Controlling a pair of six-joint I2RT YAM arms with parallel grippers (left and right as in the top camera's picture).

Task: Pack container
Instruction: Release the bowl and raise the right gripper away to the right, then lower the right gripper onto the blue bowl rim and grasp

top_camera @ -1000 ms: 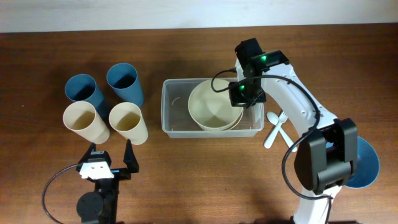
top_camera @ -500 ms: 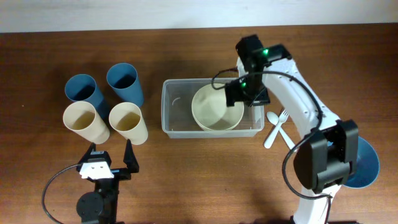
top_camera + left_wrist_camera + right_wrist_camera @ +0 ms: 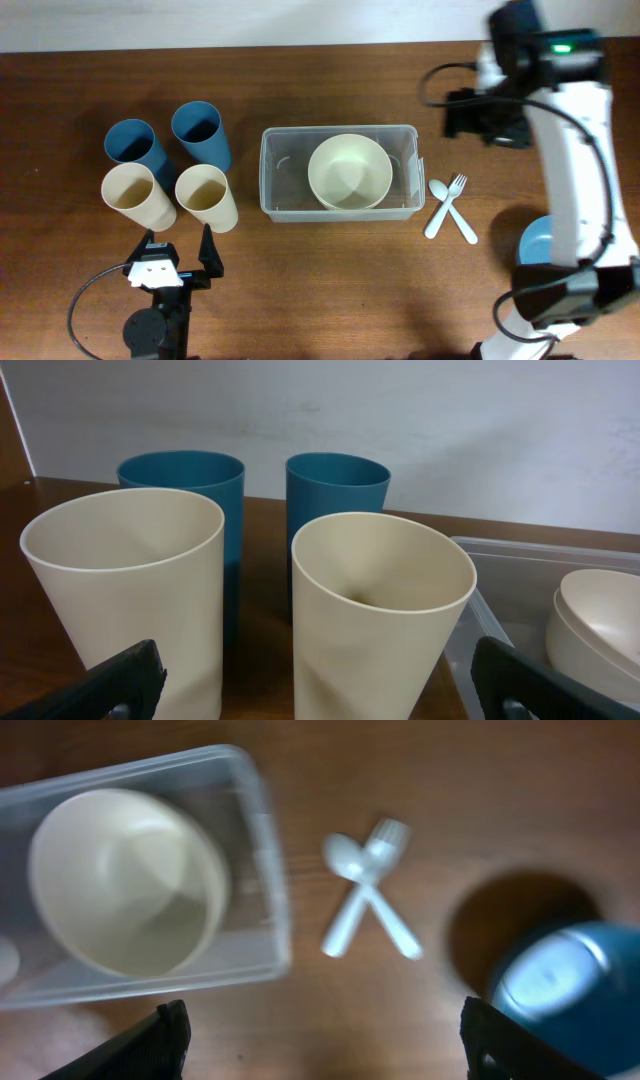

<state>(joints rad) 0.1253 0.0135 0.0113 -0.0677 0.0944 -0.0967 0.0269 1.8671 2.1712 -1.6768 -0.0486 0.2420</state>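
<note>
Two sets of spread jaws, each apart from the container (image 3: pixel 283 182).

A dark brown wooden desk (image 3: pixel 300 300) with visible grain meets a plain off-white wall (image 3: pixel 450 430) behind it, evenly lit.

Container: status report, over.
Left gripper, right gripper open, empty. Container holds cream bowl. Nothing blocking its opening.

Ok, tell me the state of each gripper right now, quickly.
Left gripper: open, holding nothing.
Right gripper: open, fingers wide apart, holding nothing.
</note>
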